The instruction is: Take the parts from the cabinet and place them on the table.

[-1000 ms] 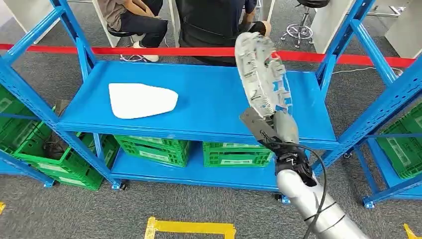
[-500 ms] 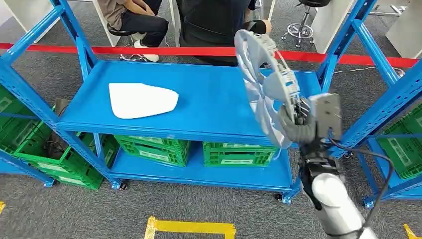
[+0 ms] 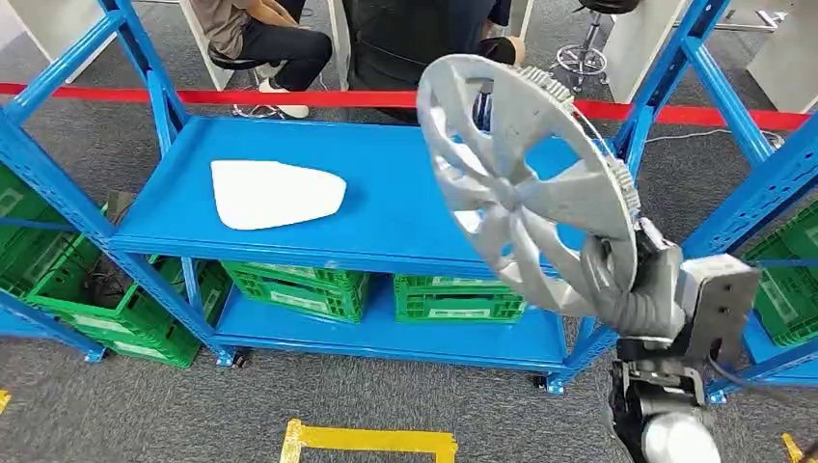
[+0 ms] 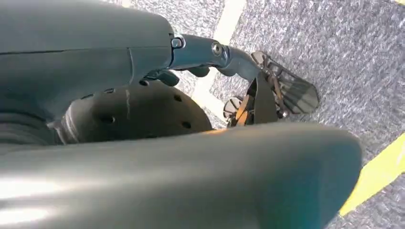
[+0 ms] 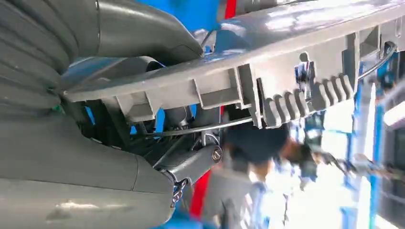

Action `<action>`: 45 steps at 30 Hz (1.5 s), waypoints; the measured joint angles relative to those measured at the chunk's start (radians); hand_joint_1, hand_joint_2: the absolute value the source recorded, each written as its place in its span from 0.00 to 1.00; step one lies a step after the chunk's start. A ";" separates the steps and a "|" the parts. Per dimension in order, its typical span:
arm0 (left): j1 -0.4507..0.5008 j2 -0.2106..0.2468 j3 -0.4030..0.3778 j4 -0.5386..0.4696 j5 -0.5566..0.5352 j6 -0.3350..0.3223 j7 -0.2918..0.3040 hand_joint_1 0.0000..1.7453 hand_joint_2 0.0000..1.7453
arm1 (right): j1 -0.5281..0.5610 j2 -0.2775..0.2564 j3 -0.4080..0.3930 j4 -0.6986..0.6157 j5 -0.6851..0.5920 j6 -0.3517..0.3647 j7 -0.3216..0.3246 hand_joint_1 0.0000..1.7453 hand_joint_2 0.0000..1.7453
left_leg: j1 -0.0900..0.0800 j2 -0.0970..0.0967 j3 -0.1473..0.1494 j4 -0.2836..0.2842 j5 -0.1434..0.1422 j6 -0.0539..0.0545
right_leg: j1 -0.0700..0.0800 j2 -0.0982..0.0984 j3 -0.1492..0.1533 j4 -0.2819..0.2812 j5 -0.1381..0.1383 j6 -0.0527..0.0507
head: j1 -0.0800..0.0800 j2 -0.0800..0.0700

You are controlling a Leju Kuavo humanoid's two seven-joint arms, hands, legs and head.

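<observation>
Gripping one hubcap, right hand

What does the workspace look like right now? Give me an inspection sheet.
Surface: blue shelf bears one white part.
Job's things: grey wheel cover held up on edge, above the shelf's right end.
Clutter: green crates on the lower shelf and at both sides.
Hands: right hand grips the wheel cover's lower rim; left hand hangs over the floor, holding nothing, fingers curled.
Cables: black cable by the right wrist.
Surroundings: red tape behind the shelf; seated people beyond; yellow floor tape.
</observation>
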 joint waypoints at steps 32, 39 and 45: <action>-0.003 -0.027 0.002 0.000 0.040 0.031 0.021 0.00 0.00 | 0.209 0.032 -0.040 -0.134 0.253 -0.124 -0.006 0.80 1.00 | 0.001 0.004 -0.038 -0.001 0.037 0.029 | -0.016 -0.002 -0.012 0.162 -0.103 0.035 | 0.024 0.000; -0.003 -0.027 0.002 0.001 0.041 0.032 0.019 0.00 0.00 | 0.210 0.036 -0.040 -0.137 0.255 -0.124 -0.003 0.72 1.00 | -0.001 0.001 -0.057 0.005 0.063 -0.014 | -0.011 -0.003 0.064 -0.010 -0.057 -0.011 | 0.023 0.000; -0.003 -0.026 0.002 0.002 0.045 0.032 0.020 0.00 0.00 | 0.214 0.040 -0.040 -0.137 0.244 -0.125 0.002 0.69 1.00 | 0.004 0.005 -0.140 0.310 -0.141 -0.030 | -0.008 -0.010 0.007 -0.004 -0.005 -0.028 | -0.007 0.000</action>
